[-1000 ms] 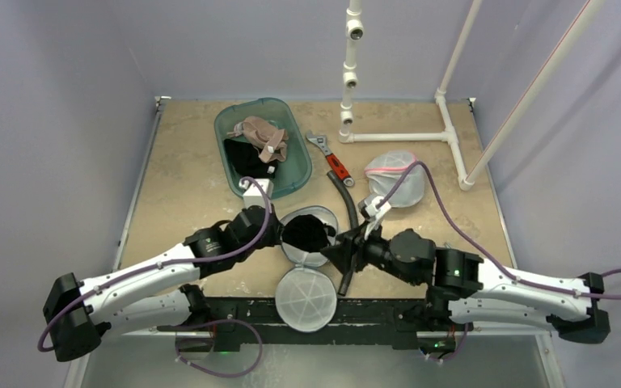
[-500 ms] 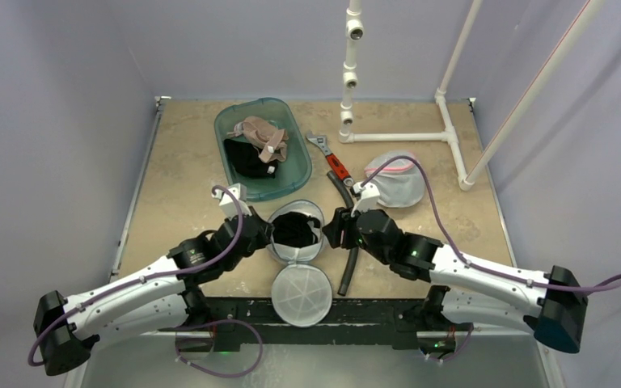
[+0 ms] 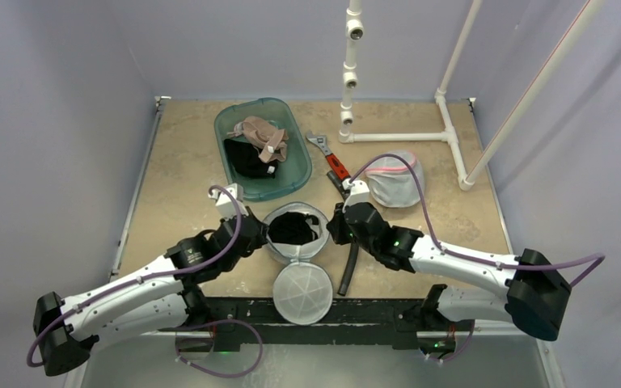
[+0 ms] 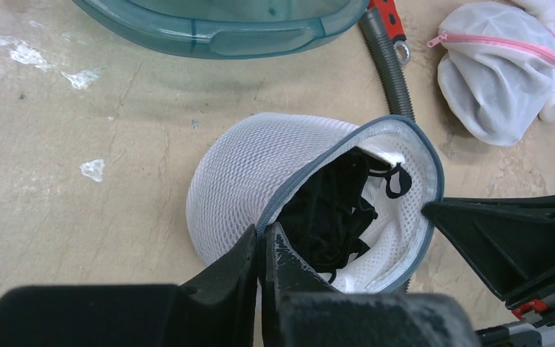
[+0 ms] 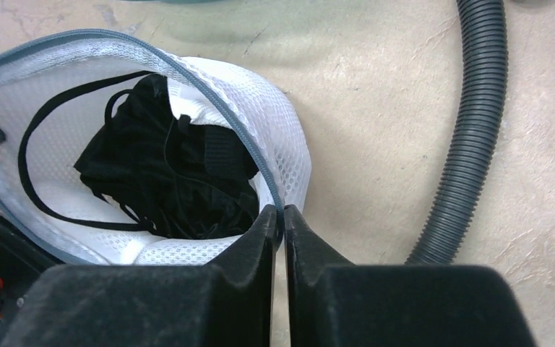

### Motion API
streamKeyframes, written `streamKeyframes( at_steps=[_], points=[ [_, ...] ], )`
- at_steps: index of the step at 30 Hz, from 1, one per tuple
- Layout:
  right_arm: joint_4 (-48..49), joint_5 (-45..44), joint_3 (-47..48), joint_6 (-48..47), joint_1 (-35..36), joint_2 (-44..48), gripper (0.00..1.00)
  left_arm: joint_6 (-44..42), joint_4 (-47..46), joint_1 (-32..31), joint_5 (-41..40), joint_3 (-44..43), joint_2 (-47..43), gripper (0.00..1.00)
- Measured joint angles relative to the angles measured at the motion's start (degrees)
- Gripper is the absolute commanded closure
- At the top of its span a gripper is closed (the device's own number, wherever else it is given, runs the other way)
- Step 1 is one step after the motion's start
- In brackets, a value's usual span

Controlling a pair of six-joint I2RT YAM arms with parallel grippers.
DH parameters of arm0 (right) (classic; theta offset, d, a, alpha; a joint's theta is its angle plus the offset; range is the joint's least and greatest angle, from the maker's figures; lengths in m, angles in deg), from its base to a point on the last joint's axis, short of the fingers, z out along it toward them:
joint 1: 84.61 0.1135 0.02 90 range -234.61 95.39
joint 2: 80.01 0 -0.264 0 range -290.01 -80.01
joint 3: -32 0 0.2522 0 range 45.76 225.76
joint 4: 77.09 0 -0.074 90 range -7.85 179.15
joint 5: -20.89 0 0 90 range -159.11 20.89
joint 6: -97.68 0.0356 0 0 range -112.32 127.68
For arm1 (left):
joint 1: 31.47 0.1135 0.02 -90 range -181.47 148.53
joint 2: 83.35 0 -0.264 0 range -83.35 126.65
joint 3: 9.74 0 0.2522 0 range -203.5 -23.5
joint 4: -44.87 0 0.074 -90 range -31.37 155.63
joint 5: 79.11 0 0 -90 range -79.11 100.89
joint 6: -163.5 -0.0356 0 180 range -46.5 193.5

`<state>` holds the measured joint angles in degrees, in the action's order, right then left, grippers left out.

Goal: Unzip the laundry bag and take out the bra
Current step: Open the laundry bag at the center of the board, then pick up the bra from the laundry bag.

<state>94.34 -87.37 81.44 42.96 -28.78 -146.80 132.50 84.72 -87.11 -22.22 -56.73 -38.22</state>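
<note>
The round white mesh laundry bag sits unzipped near the table's front, its grey zipper rim gaping and its flat lid folded out toward the near edge. A black bra lies bunched inside, straps loose. My left gripper is shut on the left part of the rim, as the left wrist view shows on the bag, with the bra just past the left gripper. My right gripper is shut on the opposite rim of the bag, beside the bra.
A teal bin with clothes stands behind the bag. A second mesh bag with a pink zipper lies at the right, by a red-handled wrench. A grey ribbed hose runs under my right arm. A white pipe frame stands at the back.
My right arm has swung in to the bag's right rim and its jaws have closed on it. The left gripper has kept its hold, and the bag has shifted slightly away from the near edge.
</note>
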Motion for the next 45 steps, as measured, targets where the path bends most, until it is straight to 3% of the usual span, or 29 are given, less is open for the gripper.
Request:
streamKeyframes(
  at_steps=[4,10,15,18,25,36,45],
  points=[
    [0.02,0.13,0.11,-1.79,0.02,0.09,1.00,-1.60,3.02,0.00,-1.33,-2.71,-0.50,0.68],
    [-1.07,0.63,1.75,-6.12,0.02,0.96,1.00,-10.62,6.32,0.00,-1.62,-11.87,-0.81,0.56],
    [-1.90,0.92,3.54,-9.68,0.02,1.18,1.00,-23.78,1.66,0.00,5.88,-16.96,-1.64,0.56],
    [-2.23,1.25,3.63,-10.99,0.02,1.18,1.00,-30.12,-1.90,0.00,13.49,-17.27,-0.39,0.61],
    [-2.29,2.80,3.50,-11.41,0.02,1.18,1.00,-37.79,-6.91,-0.02,25.51,-16.81,13.90,0.66],
    [-1.79,3.28,3.17,-11.80,0.02,1.18,1.00,-38.62,-7.06,0.33,20.46,-15.96,23.98,0.61],
    [-1.70,3.43,3.17,-12.02,0.02,1.11,1.00,-37.07,-6.62,3.54,17.66,-15.91,24.79,0.54]
  ],
)
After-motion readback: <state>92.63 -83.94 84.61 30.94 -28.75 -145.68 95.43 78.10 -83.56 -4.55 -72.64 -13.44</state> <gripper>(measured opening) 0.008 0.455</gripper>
